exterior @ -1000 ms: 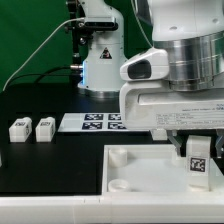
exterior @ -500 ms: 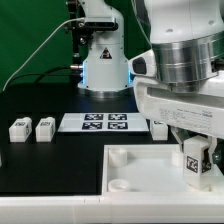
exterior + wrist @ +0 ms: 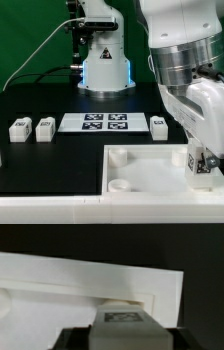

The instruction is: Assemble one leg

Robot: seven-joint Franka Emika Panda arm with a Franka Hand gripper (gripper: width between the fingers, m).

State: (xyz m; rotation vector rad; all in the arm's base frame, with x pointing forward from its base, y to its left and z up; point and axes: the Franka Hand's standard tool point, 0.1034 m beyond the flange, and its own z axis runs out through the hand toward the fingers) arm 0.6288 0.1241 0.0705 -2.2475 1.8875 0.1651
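My gripper is opening around a leg, a small white block with a black-and-white tag, which stands upright in the near-right corner socket of the large white panel. In the wrist view the leg fills the space between my dark fingers, with the panel and a corner socket just beyond it. Three more legs lie on the black table: two at the exterior view's left and one behind the panel.
The marker board lies flat on the table behind the panel. A white robot base stands at the back. A round socket shows at the panel's near-left corner. A black cable runs along the green backdrop.
The arm has turned and shifted toward the exterior view's right, and the leg between my fingers has stayed at about the same height in the panel's socket. The leg behind the panel has come into view.
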